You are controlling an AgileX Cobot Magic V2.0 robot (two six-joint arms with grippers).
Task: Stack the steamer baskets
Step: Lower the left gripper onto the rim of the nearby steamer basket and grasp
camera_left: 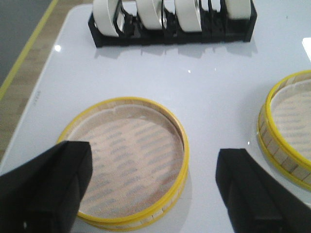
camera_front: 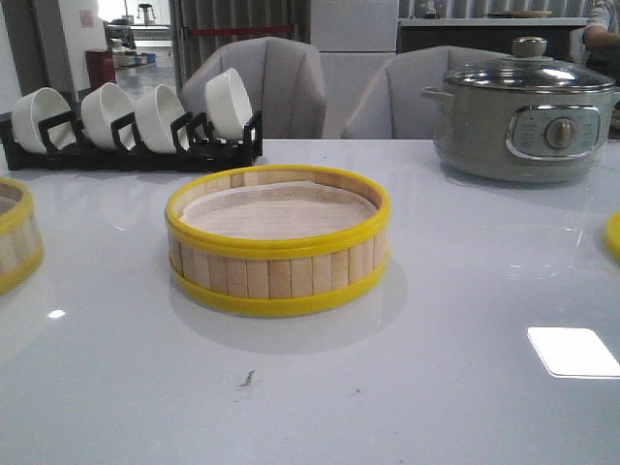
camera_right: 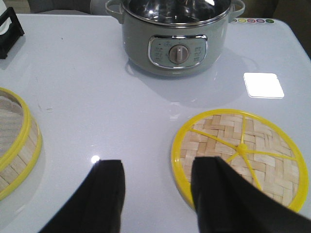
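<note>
Left wrist view: open left tool [camera_left: 150, 194] straddles side basket [camera_left: 127, 160]; off-centre closing may shove it; right tool [camera_right: 158, 194] open

Left gripper [camera_left: 153, 187]: broad matte black jaws, blunt squared tips. Right gripper [camera_right: 158, 194]: same, black, featureless.

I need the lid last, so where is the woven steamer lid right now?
The woven lid lies flat on the table's right side, under the open right gripper, in front of the grey electric pot; the front view shows only its yellow edge.
</note>
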